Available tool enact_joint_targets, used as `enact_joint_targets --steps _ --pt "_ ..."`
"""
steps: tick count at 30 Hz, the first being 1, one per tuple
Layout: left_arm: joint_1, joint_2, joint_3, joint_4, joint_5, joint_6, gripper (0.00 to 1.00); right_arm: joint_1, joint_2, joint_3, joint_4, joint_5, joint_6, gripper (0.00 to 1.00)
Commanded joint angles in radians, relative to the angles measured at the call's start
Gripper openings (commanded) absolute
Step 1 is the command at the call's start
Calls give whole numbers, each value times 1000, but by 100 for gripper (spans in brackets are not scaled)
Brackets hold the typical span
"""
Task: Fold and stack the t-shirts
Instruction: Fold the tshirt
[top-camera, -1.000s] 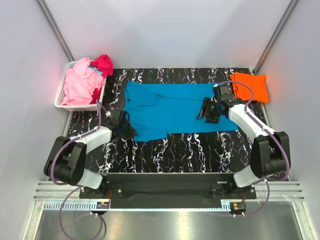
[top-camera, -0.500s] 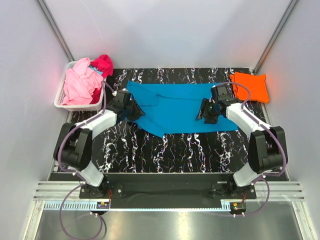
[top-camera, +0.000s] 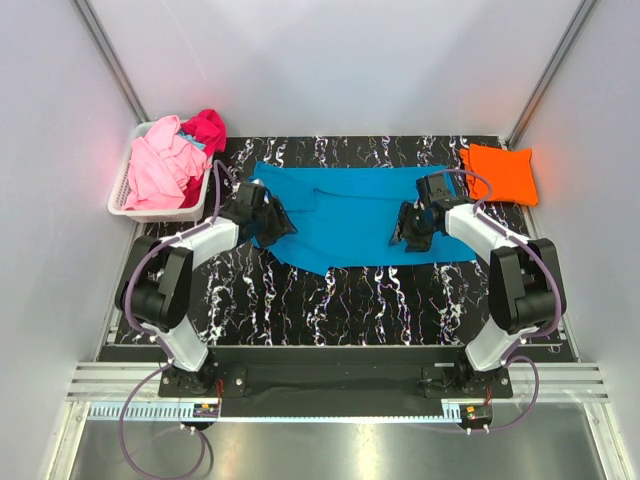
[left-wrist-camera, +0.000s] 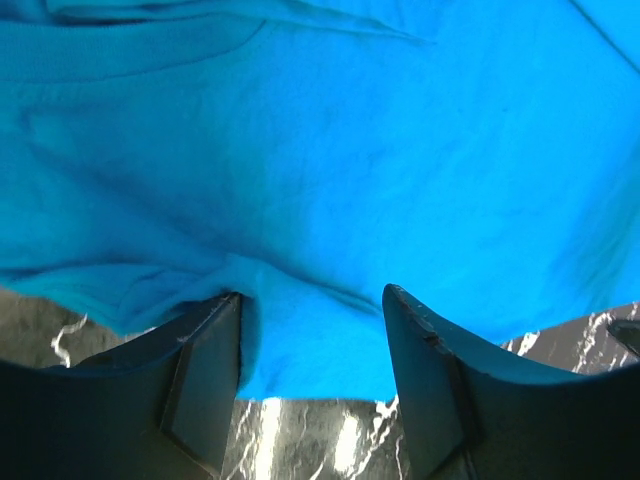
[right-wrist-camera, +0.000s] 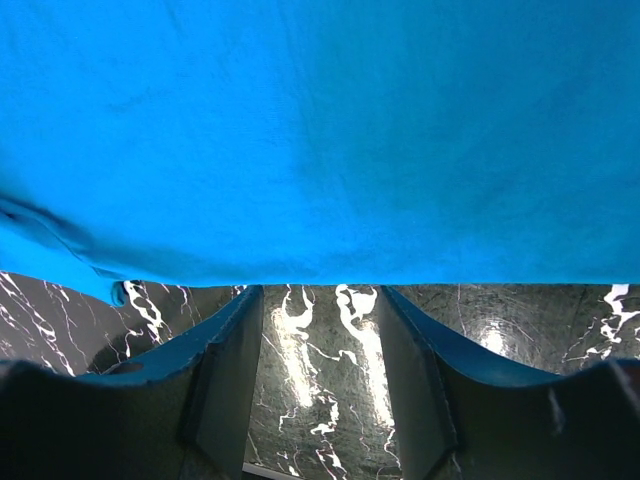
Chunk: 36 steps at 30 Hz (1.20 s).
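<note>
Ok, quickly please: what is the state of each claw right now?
The left claw is open; the blue t-shirt edge lies loose in its gap, not clamped.
The right claw is open, holding nothing, its tips at the t-shirt's edge.

Bright even overhead light, faint shadows, glare on glossy table, turquoise t-shirt oversaturated close-up
</note>
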<state>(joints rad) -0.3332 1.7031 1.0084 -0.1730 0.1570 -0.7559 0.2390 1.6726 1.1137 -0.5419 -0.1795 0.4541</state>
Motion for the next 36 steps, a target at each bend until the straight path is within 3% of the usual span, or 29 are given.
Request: enact_joint_targets --steps 1,4,8,12,19,25,36 --pt "-12 -105 -46 3 -2 10 61 16 3 14 42 -23 0 56" --pt "-29 -180 -138 -32 -83 6 61 19 -5 3 46 -34 0 56" --pt "-38 -357 -284 -103 -433 -124 60 23 -19 -12 49 -44 -5 56" --pt "-38 -589 -427 -80 -533 -209 60 23 -31 -31 51 -44 -8 56" --pt "-59 -533 -456 -63 -339 -244 58 26 -27 -34 56 -51 -2 56" --pt "-72 -500 -540 139 -177 -298 54 28 -36 -45 57 -43 -5 56" --pt "-72 -351 -534 337 -108 -344 50 29 -16 -40 57 -37 -9 56"
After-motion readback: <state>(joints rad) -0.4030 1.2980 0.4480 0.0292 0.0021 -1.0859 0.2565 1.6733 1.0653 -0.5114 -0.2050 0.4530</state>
